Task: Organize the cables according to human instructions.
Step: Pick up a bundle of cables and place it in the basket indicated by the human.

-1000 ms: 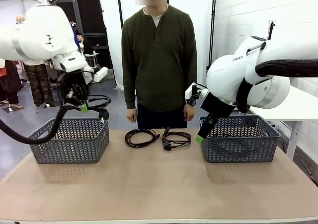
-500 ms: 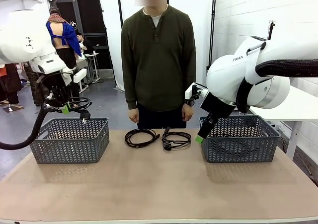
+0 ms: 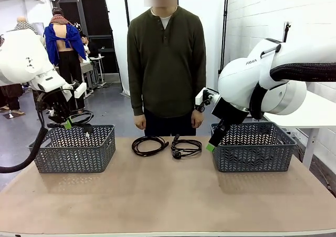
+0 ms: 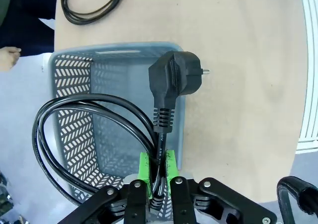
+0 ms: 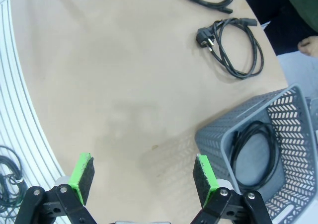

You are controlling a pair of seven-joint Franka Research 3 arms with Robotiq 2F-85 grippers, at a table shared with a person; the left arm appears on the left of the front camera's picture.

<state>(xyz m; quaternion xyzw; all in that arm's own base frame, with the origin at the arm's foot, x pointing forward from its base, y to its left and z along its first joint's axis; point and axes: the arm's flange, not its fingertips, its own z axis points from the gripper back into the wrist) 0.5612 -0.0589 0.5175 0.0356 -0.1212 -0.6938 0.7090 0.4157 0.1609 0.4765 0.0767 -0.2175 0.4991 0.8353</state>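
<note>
left wrist view | left gripper (image 4: 156, 168) pinching coiled black power cable (image 4: 163, 122), plug (image 4: 174, 77) above grey basket (image 4: 115, 48) | right gripper (image 5: 144, 173) spread wide, well apart from that basket

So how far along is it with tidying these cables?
About a quarter done. The first cable lies in the right basket. The left gripper is shut on a second cable, holding it above the left basket. Left on the table between the baskets are a third cable and a fourth cable. The right gripper is open and holds nothing.
</note>
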